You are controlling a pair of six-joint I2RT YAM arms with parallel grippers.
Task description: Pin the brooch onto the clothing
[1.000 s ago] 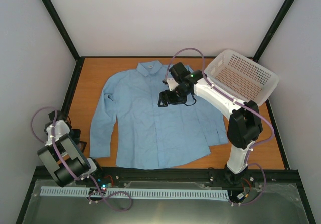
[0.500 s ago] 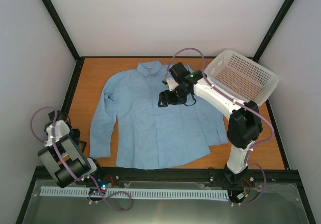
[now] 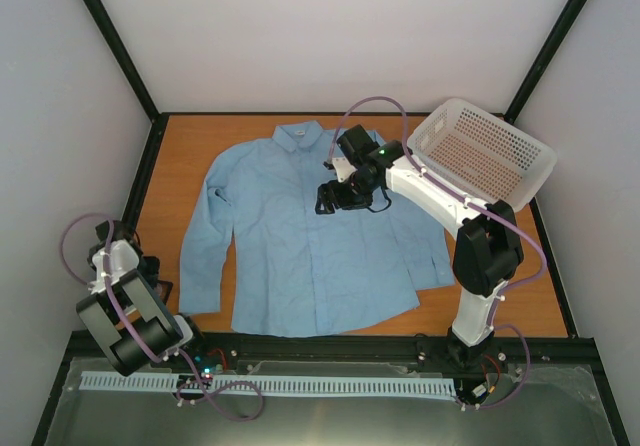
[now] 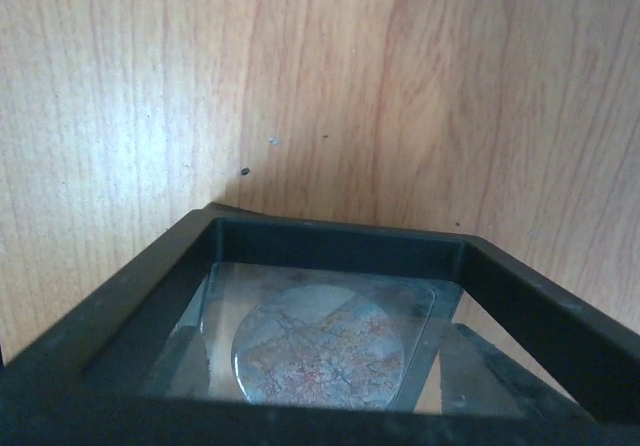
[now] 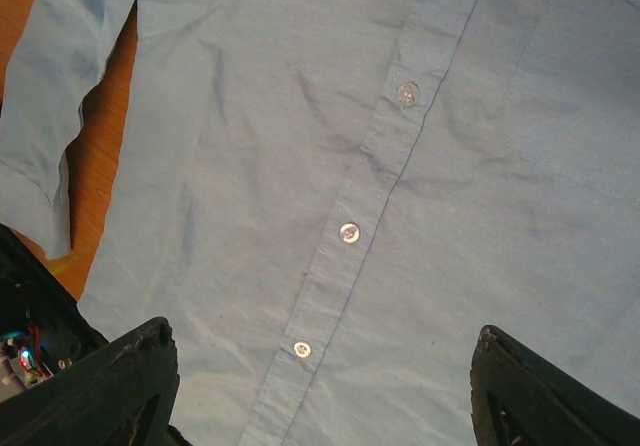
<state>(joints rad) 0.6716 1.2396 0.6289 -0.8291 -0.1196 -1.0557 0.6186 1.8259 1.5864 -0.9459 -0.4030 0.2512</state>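
Observation:
The light blue shirt [image 3: 300, 236] lies flat and buttoned on the wooden table. My right gripper [image 3: 335, 196] hovers over its chest, open and empty; in the right wrist view [image 5: 320, 386] its dark fingertips [image 5: 120, 376] stand wide apart on either side of the button placket [image 5: 350, 231]. The brooch [image 4: 318, 346], a round whitish disc with brownish veining, lies inside a small black square tray [image 4: 340, 246]. My left gripper [image 4: 325, 381] is low over the tray at the table's left edge [image 3: 152, 271], with dark fingers [image 4: 480, 366] on either side of the disc, not closed on it.
A white perforated basket [image 3: 480, 151] sits tilted at the back right, close to the right arm. Black frame rails run along the table's edges. Bare wood [image 3: 175, 166] shows left of the shirt's sleeve.
The left gripper has closed slightly at the table's left edge. The right gripper has not moved, still open over the shirt.

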